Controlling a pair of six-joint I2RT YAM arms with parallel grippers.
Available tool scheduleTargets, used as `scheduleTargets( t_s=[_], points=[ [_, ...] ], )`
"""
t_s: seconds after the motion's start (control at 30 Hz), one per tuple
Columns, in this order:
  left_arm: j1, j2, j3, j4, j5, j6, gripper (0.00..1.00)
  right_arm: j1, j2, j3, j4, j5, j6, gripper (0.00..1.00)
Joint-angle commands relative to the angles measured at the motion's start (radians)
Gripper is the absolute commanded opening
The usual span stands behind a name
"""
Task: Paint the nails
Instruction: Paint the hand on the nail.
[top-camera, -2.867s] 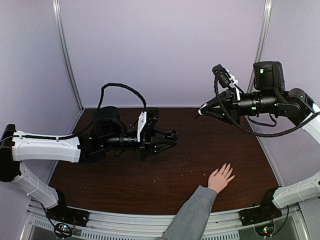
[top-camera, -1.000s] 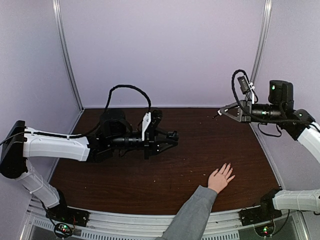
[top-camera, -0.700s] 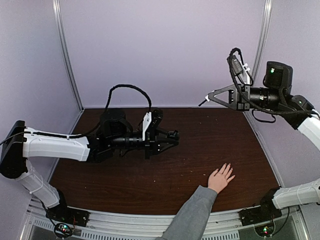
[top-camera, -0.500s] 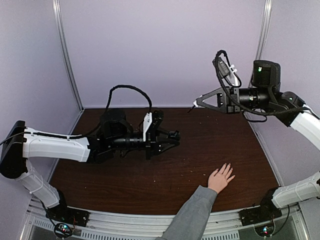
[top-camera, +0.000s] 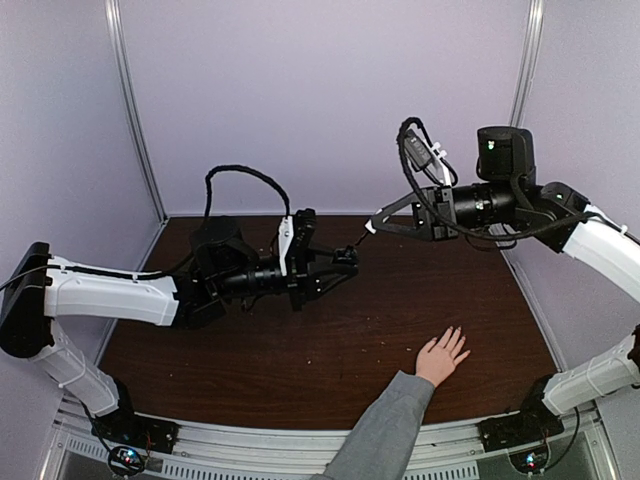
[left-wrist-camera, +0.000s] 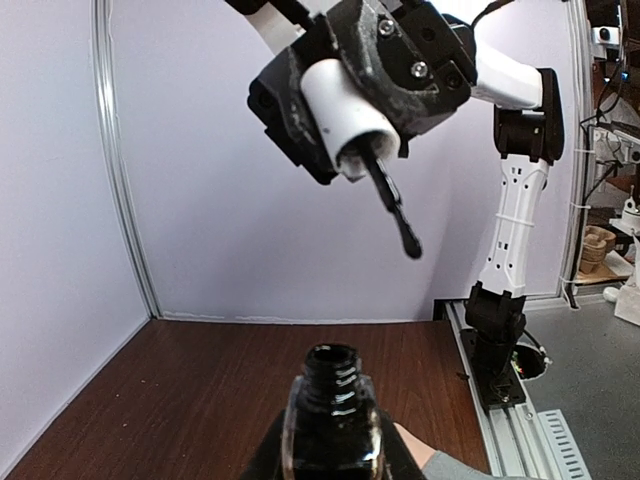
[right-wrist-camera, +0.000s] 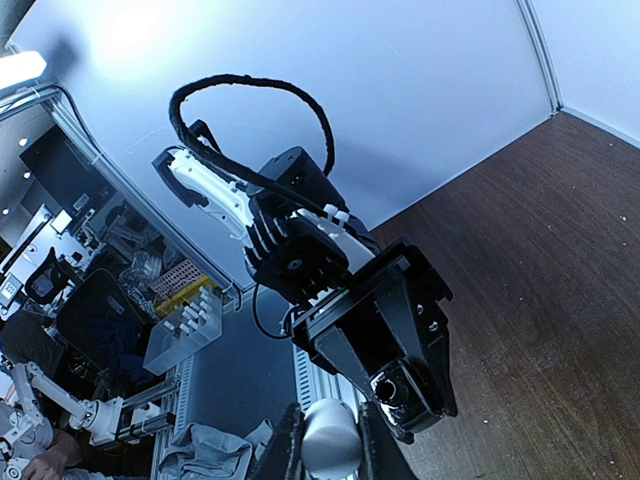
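A light-skinned hand (top-camera: 442, 357) with spread fingers and a grey sleeve lies flat on the dark wooden table (top-camera: 400, 290) at the near right; its nails are too small to make out. My left gripper (top-camera: 345, 264) is shut on a small dark polish bottle (left-wrist-camera: 332, 420), open-necked and held above the table's middle. My right gripper (top-camera: 372, 225) is shut on the white brush cap (left-wrist-camera: 350, 110), its dark brush tip (left-wrist-camera: 409, 243) hanging just above and right of the bottle's mouth, apart from it. In the right wrist view the cap (right-wrist-camera: 330, 443) sits between the fingers, the bottle mouth (right-wrist-camera: 387, 385) close beyond.
Pale walls with metal posts (top-camera: 133, 110) close in the table on three sides. A metal rail (top-camera: 250, 445) runs along the near edge. The grey sleeve (top-camera: 385, 430) crosses the rail at the near right.
My right arm moved slightly left, bringing the brush close to the bottle. My left gripper shifted the bottle slightly. The hand stayed still.
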Motion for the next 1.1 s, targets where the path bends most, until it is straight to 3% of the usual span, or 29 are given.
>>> scheduleTargets(
  t_s=[0.0, 1.07],
  points=[
    [-0.004, -0.036, -0.009, 0.094, -0.013, -0.014, 0.00, 0.013, 0.015, 0.044, 0.002, 0.008, -0.017, 0.00],
    [-0.004, -0.037, -0.021, 0.130, 0.027, -0.027, 0.00, 0.018, 0.064, 0.075, -0.004, 0.024, -0.029, 0.00]
  ],
)
